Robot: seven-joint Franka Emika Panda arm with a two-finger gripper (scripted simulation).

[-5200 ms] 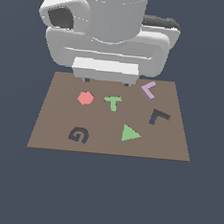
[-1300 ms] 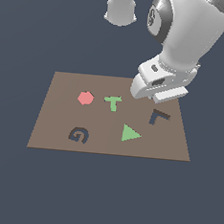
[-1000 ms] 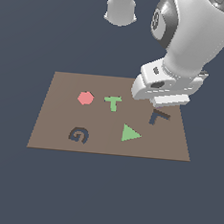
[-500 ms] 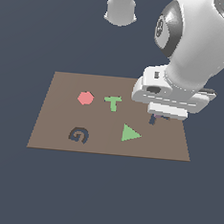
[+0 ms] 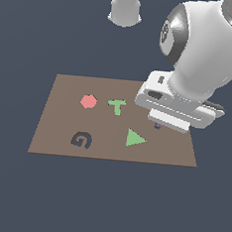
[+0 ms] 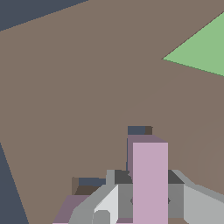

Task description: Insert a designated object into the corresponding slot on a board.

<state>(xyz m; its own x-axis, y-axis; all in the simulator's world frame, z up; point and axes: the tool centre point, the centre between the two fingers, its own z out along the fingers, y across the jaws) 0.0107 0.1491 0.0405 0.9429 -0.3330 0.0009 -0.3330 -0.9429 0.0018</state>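
A: Which step is in hand?

B: The insertion itself, I'd judge. In the wrist view the tool (image 6: 148,199) is closed on the lilac L-shaped block (image 6: 149,179), its grey fingers (image 6: 192,205) pressed against both sides of the piece.

A: And where is the block over the brown board (image 5: 64,108)?

B: Low, right above the dark L-shaped slot (image 6: 136,130); only slivers of the dark recess peek out past the block's edges. In the exterior view the arm hides nearly all of it, by the board's right side, just beyond the green triangle (image 5: 134,138).

A: So what does the next move call for?

B: Probably a small correction so the block's outline covers the recess, a straight push down, then opening the tool.
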